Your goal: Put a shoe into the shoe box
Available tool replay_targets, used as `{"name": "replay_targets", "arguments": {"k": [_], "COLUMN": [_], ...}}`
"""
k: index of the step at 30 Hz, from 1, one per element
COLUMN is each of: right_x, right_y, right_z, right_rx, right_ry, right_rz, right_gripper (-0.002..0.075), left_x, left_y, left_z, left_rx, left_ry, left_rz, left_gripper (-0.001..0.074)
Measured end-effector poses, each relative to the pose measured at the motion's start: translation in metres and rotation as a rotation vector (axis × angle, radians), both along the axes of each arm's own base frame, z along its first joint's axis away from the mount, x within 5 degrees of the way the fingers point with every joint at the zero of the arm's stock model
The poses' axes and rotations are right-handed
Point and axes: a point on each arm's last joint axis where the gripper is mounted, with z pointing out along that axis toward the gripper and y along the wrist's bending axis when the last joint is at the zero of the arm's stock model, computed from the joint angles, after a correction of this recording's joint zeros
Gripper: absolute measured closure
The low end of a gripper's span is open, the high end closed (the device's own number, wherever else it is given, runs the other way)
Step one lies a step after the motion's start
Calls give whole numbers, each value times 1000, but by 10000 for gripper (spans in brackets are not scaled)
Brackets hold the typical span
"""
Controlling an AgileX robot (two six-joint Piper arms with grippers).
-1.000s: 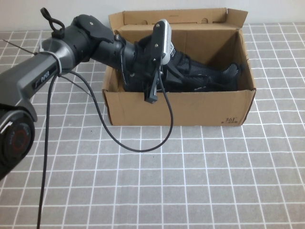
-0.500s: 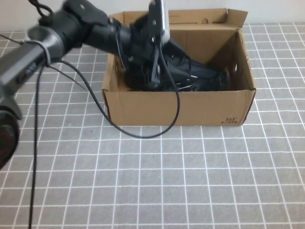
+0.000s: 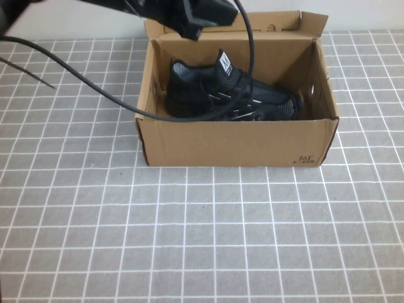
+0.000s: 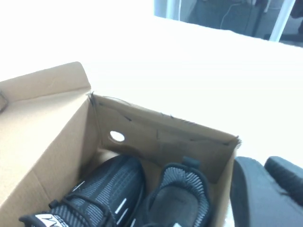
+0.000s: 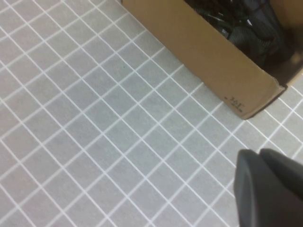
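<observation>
While above the shoe box [image 3: 240, 142], left gripper [image 4: 263, 183]; right gripper [image 5: 267, 187] over tiles [image 5: 94, 118]; both grips empty.

left arm [image 3: 189, 12]: black casing | black cable [image 3: 95, 85] | tools: black

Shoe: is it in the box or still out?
In. The shoe lies inside the shoe box, below its rim. The left tool is above the box; the right tool hovers over the tiled table.
</observation>
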Motion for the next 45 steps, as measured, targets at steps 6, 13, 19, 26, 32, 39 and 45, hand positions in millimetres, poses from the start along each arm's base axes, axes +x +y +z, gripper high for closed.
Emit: {"name": "replay_targets", "arguments": {"k": [6,13,19,26,32,39,45], "right_x": [0,-27,-83,-138,-142,-125,-89], "right_y": [1,-11,-36,-57,-58,-48,-40], "right_z": [0,7,18,4,-30,-45,-74], "right_rx": [48,78,173,260,287,500,645], "right_ry": [33,21,-99,-200,-179,-306,-391], "right_rz": [-37,-90,-145,-164,-189,-181,-257], "right_gripper": [742,742,742,743,742,742,742], "left_x": [-24,-75,-153,-258,-316,-325,-312], "left_y": [14,55,90,130,157,166,173], "left_z": [33,86,94,44,-26,-93,-145], "left_rx": [15,102,38,-234,-410,-426,-426], "left_ry": [31,-50,-115,-239,-374,-380,-387], "left_rz": [102,403,567,697,799,863,984], "left_gripper": [733,736,736,736,736,736,736]}}
